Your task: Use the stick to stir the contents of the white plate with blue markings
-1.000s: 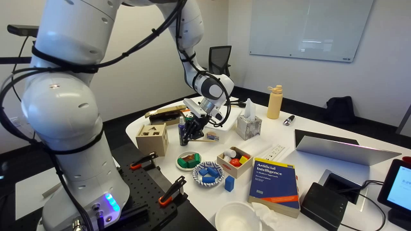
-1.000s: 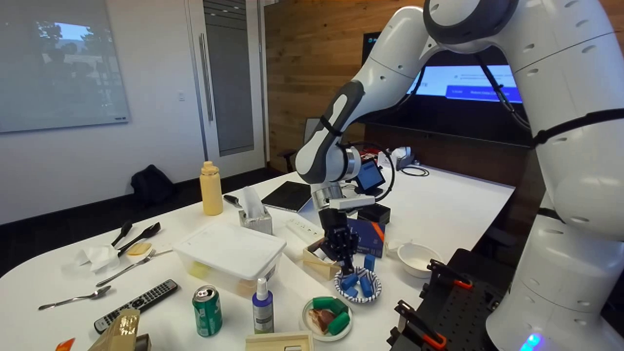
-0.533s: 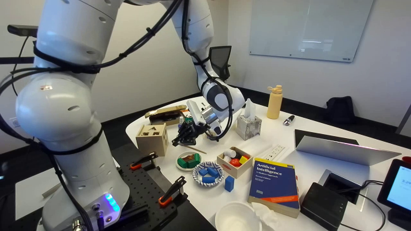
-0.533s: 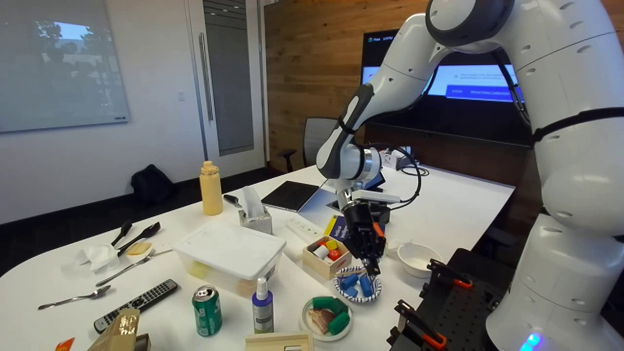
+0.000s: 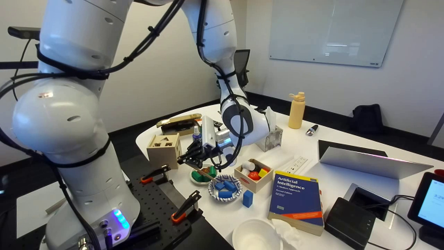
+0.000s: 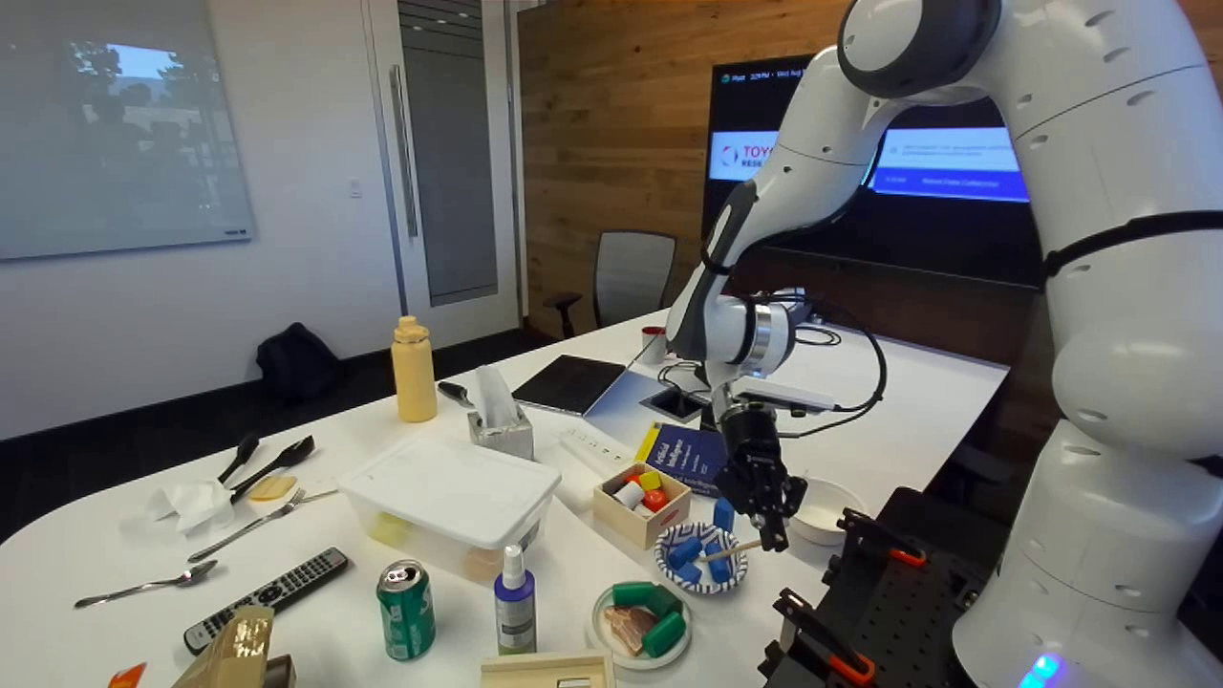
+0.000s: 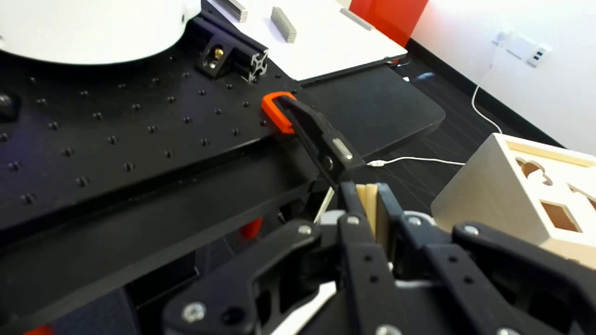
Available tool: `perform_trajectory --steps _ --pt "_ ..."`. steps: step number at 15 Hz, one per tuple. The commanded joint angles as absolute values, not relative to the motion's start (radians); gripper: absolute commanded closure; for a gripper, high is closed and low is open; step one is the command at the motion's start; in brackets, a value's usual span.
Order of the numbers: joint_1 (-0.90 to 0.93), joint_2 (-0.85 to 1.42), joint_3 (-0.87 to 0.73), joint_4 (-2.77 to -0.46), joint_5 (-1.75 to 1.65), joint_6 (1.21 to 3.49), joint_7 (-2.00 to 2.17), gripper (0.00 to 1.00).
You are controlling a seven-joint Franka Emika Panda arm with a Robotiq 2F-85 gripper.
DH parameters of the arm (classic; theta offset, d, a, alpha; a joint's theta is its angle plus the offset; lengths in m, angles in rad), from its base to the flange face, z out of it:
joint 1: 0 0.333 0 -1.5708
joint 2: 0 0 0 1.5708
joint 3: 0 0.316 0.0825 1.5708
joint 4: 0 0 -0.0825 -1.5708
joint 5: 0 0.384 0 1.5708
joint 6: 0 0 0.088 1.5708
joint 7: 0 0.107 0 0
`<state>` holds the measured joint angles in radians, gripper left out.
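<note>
Black end effector (image 7: 367, 204) clasping a wooden stick (image 6: 736, 549), the stick's tip over the white plate with blue markings (image 6: 707, 586), blue blocks (image 5: 225, 194) inside that plate, a lone blue block (image 5: 247, 199) standing beside it, a wooden box (image 5: 264, 182) near it, white desk (image 6: 908, 411) beneath

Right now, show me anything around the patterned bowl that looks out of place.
One blue block stands upright on the table, beside the blue-patterned white bowl, in both exterior views. It looks odd because the other blue blocks lie inside the bowl, so this one may have been left out.
</note>
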<state>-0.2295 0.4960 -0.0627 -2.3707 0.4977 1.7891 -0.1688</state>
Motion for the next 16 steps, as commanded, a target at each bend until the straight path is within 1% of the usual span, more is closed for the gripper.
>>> perform_trajectory --steps 1,9,16 --pt "-0.255 0.503 -0.087 -2.404 0.536 1.831 -0.225 0.97" --pt "-0.296 0.612 -0.074 -2.345 0.573 1.950 -0.314 0.97" --pt "-0.311 0.656 -0.036 -2.249 0.574 1.943 -0.351 0.97"
